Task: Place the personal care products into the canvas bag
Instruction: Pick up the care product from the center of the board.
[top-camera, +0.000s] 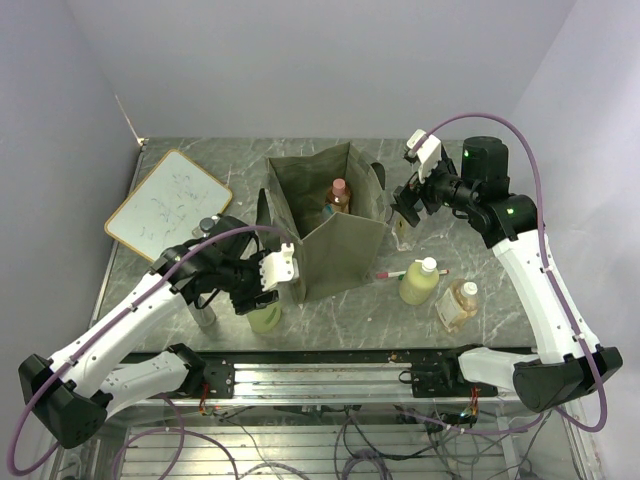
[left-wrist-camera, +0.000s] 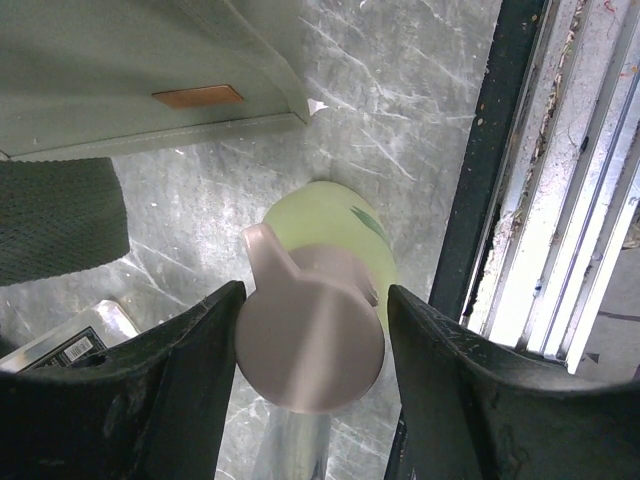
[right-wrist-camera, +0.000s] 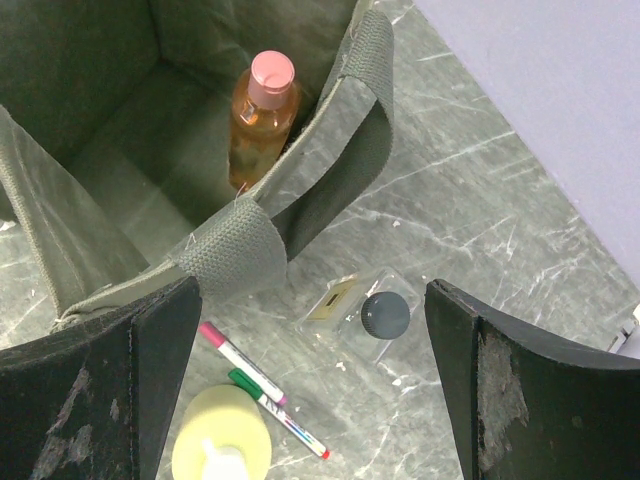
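Note:
The olive canvas bag (top-camera: 345, 245) stands open mid-table with a slim orange bottle (right-wrist-camera: 262, 115) inside. My left gripper (top-camera: 268, 293) hangs over a yellow-green bottle (left-wrist-camera: 335, 235) at the bag's front left. Its fingers straddle the dusty-pink cap (left-wrist-camera: 310, 340); the left finger touches it and a small gap shows on the right. My right gripper (right-wrist-camera: 312, 290) is wide open above a clear black-lidded jar (right-wrist-camera: 375, 312) right of the bag, holding nothing. A second yellow-green bottle (top-camera: 420, 282) and an amber square bottle (top-camera: 457, 305) stand front right. A grey tube (left-wrist-camera: 290, 445) lies under the left gripper.
Two marker pens (right-wrist-camera: 262, 385) lie between the jar and the second bottle. A wood-framed whiteboard (top-camera: 170, 205) lies at the back left. The bag's handle (right-wrist-camera: 235, 255) droops beside the right gripper's left finger. The table's front rail (left-wrist-camera: 480, 200) runs just beside the left bottle.

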